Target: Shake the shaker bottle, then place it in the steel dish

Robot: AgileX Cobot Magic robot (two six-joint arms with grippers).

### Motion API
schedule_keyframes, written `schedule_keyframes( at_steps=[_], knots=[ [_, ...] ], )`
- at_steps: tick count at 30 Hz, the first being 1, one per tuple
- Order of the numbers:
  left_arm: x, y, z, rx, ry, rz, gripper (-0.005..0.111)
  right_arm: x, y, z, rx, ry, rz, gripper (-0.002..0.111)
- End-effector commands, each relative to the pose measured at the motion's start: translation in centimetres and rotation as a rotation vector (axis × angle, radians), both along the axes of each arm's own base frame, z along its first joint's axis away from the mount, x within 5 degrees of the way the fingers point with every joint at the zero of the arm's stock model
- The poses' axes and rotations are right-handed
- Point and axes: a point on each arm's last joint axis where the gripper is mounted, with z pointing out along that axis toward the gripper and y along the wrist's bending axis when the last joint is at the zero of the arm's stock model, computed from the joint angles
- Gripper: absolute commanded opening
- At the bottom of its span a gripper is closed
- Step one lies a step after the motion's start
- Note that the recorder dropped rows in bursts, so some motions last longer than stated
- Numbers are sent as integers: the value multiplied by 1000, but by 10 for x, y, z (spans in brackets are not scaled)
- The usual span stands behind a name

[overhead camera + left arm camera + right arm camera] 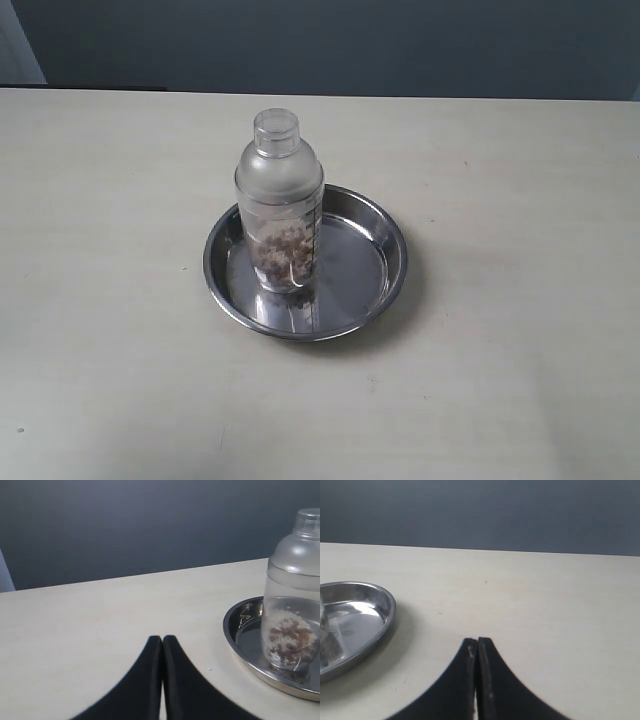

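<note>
The shaker bottle (280, 205), clear frosted plastic with a small round cap and brown granules at its bottom, stands upright inside the steel dish (385, 225) near the middle of the table. The left wrist view shows the bottle (292, 590) in the dish (240, 630), well apart from my left gripper (163, 639), whose black fingers are pressed together with nothing between them. My right gripper (477, 641) is likewise shut and empty, away from the dish (382, 612). Neither gripper appears in the exterior view.
The pale table (500, 400) stretches around the dish on all sides. A dark blue-grey wall (350, 45) runs behind the table's far edge.
</note>
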Motion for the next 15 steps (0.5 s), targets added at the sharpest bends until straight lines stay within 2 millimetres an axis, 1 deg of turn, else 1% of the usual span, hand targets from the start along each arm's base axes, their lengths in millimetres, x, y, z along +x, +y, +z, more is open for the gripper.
schedule_keyframes(
  at_steps=[1, 15],
  knots=[
    [0, 1, 1, 19, -19, 6, 0, 0, 0, 1, 1, -12, 3, -1],
    [0, 1, 0, 33, -15, 7, 0, 0, 0, 1, 1, -12, 3, -1]
  ],
)
